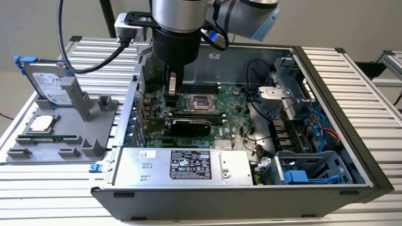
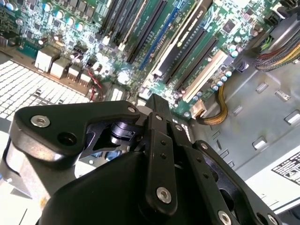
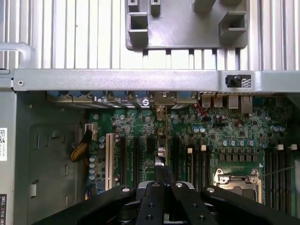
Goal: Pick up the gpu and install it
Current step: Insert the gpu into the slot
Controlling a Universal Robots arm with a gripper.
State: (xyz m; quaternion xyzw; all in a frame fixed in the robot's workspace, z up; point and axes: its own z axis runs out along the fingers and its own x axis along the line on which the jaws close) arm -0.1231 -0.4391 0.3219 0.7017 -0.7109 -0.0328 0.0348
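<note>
The gpu (image 1: 190,126), a small card with a black cooler, stands in a motherboard slot inside the open computer case (image 1: 326,94), below the processor socket in the exterior view. In the second wrist view the gpu (image 2: 187,33) runs as a black strip along a slot. My gripper (image 1: 171,94) hangs inside the case just above the card's end nearest the rear wall. The fingers (image 2: 154,103) are pressed together, so the gripper is shut with nothing visible between them. In the first wrist view my gripper (image 3: 160,169) points straight down at the slots.
A grey parts holder (image 1: 63,150) on the exterior view's left carries a hard drive in a blue frame (image 1: 47,82), a processor (image 1: 41,123) and a memory stick (image 1: 47,139). The power supply (image 1: 182,165), drive cage (image 1: 308,172) and loose cables (image 1: 257,101) crowd the case.
</note>
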